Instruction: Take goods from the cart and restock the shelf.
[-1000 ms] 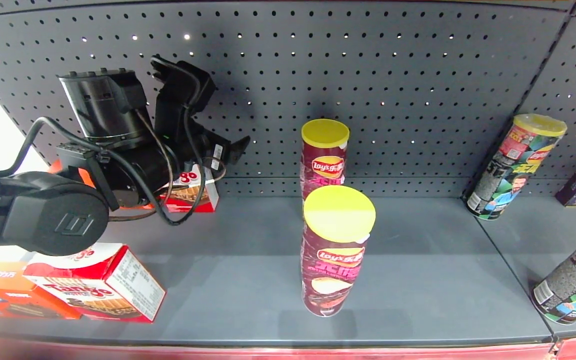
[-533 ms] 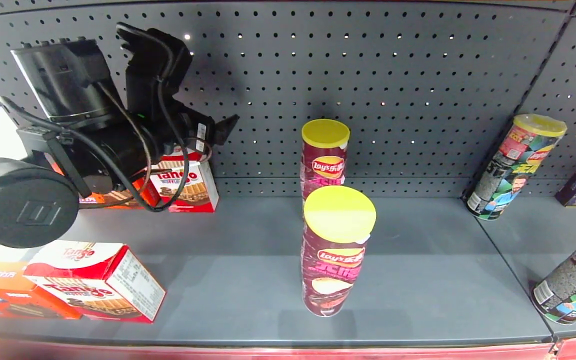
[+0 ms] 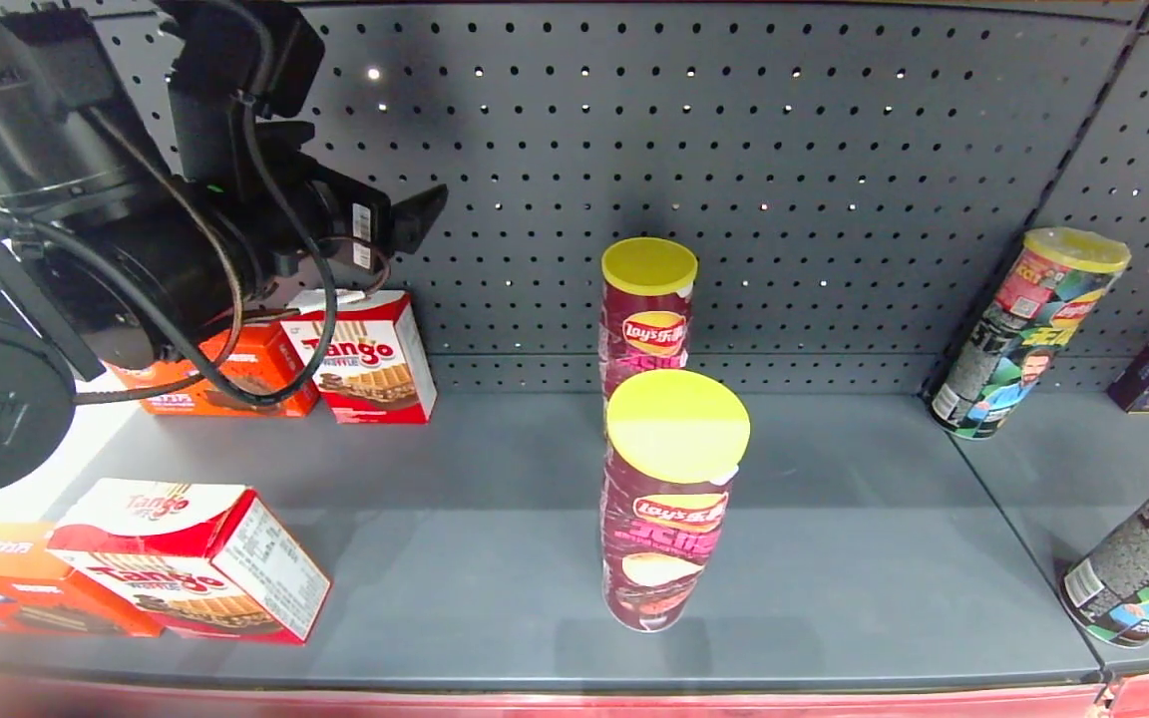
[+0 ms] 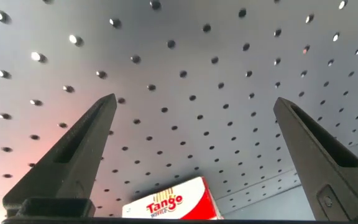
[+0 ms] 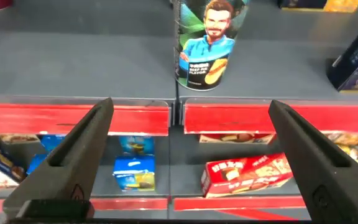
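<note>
Your left gripper (image 4: 194,107) hangs spread and empty against the pegboard (image 3: 734,150), above the red wafer box (image 3: 375,359), which stands upright at the shelf's (image 3: 834,519) back left corner, touching an orange box (image 3: 235,374). That placement looks finished, so this is likely the withdrawal step. Next you need a clean retreat towards the cart (mind the cables near the box top). Your right gripper (image 5: 190,106) is also spread, holding nothing. Two yellow-lidded chip cans (image 3: 669,499) stand mid-shelf, and more wafer boxes (image 3: 195,558) lie at the front left corner.
</note>
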